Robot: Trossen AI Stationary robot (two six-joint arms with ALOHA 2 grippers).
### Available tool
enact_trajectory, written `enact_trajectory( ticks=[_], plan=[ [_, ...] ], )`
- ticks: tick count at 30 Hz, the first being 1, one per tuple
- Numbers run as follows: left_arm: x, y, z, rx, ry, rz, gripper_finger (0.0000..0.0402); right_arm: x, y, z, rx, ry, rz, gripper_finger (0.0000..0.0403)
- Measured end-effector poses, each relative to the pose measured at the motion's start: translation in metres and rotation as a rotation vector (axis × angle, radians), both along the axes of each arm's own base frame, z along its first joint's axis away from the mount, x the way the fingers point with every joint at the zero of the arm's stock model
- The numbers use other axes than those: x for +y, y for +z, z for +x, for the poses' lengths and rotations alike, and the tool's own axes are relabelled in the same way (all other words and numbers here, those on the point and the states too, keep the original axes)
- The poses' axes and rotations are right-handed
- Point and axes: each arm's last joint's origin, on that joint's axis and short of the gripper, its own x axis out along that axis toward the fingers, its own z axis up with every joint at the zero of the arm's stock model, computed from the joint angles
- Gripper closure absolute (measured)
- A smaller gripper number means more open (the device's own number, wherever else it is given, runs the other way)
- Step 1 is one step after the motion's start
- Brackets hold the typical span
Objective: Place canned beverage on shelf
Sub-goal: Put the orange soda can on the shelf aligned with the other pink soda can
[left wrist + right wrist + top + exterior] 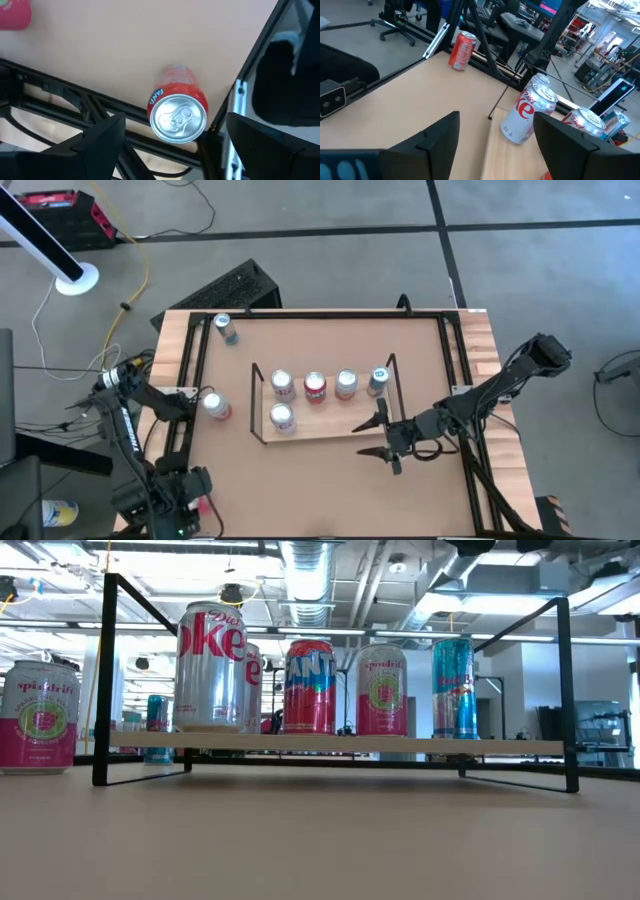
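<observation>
A red Fanta can (177, 112) stands upright at the table's near left corner, beside the black rail; it also shows in the right wrist view (462, 50). My left gripper (175, 120) hangs open above it, pointing down, with a finger on either side of the can top and clear of it. The shelf (320, 425) sits mid-table, its light-wood board carrying several upright cans, a Diet Coke can (527, 117) nearest the front. My right gripper (384, 437) waits open at the shelf's right end, pointing toward the table's left. Neither gripper shows in the low view.
A pink-and-white can (215, 405) stands on the table left of the shelf, and a blue can (224, 328) stands near the far left corner. Black rails (190, 360) run along the table's edges. Bare tabletop lies between the shelf and the near edge.
</observation>
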Motion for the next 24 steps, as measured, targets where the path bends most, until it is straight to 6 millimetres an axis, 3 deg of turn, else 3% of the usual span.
enact_trajectory(
  ticks=[12,24],
  plan=[
    [-0.008,-0.009,-0.003,-0.013,-0.033,0.011,0.007,-0.01,0.0,0.005,0.002,-0.02,0.004,0.0127],
    [-0.009,-0.043,-0.005,0.054,-0.065,-0.002,0.007,-0.011,0.0,0.006,0.0,-0.005,0.007,0.0127]
  ],
)
